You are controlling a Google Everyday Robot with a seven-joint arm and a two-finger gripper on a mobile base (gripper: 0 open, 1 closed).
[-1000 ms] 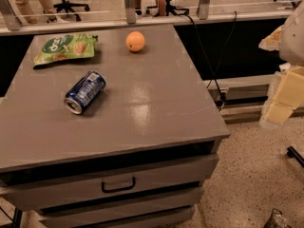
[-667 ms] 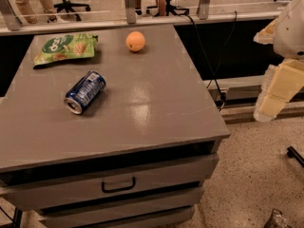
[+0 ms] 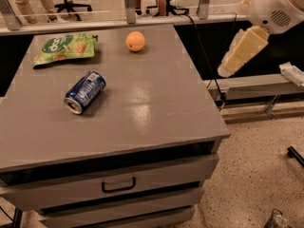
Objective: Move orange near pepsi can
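Note:
The orange point(image 3: 135, 41) sits on the grey table top point(image 3: 156, 103), near its far edge and right of the middle. The pepsi can point(image 3: 85, 92) lies on its side on the left half of the table, silver end toward the front left, well apart from the orange. My gripper point(image 3: 240, 52), a cream part hanging from the white arm joint point(image 3: 275, 6), is in the air beyond the table's right edge, level with the far half. It is far from both the orange and the can and holds nothing that I can see.
A flat green snack bag point(image 3: 66, 48) lies at the table's far left corner. The table has drawers with a handle point(image 3: 118, 185) at the front. A glass partition and office chairs stand behind. A low rail point(image 3: 256, 87) and speckled floor lie to the right.
The arm with the gripper has swung up and to the left, closer to the table's right edge. The orange, can and bag have not moved.

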